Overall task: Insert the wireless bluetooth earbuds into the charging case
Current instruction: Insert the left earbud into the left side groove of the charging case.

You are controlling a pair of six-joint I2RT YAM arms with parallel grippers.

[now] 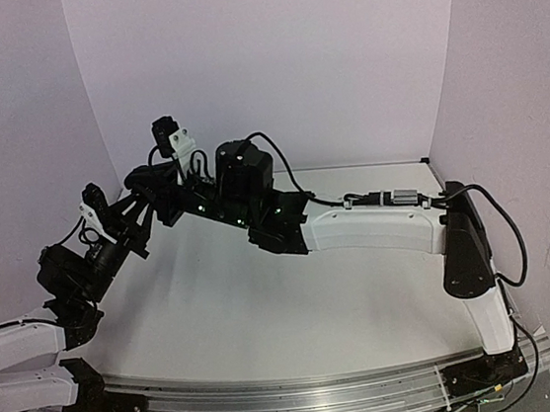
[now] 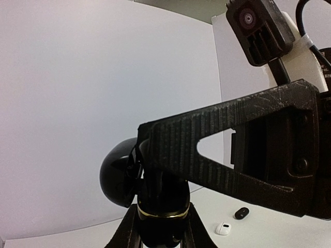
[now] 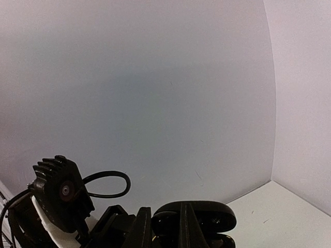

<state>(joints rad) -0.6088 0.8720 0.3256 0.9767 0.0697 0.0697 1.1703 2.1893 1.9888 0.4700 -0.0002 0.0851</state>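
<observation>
Left hand (image 2: 163,230) is clamped on my glossy black pebble-shaped case (image 2: 116,178); right hand (image 3: 170,230) is at its edge, and I cannot tell if it grips. Tiny white earbud (image 2: 223,228) and black earbud (image 2: 241,212) lie on the worktop (image 2: 269,235).

White table (image 1: 228,316), matte, fills centre of top view, bare across its visible middle. Metal rail (image 1: 306,389) runs along its near edge, bottom of frame. Left wrist view, lower right: small white item (image 2: 223,228) and small black item (image 2: 241,212) lie on the tabletop, near each other, not touching; too small to identify.
</observation>
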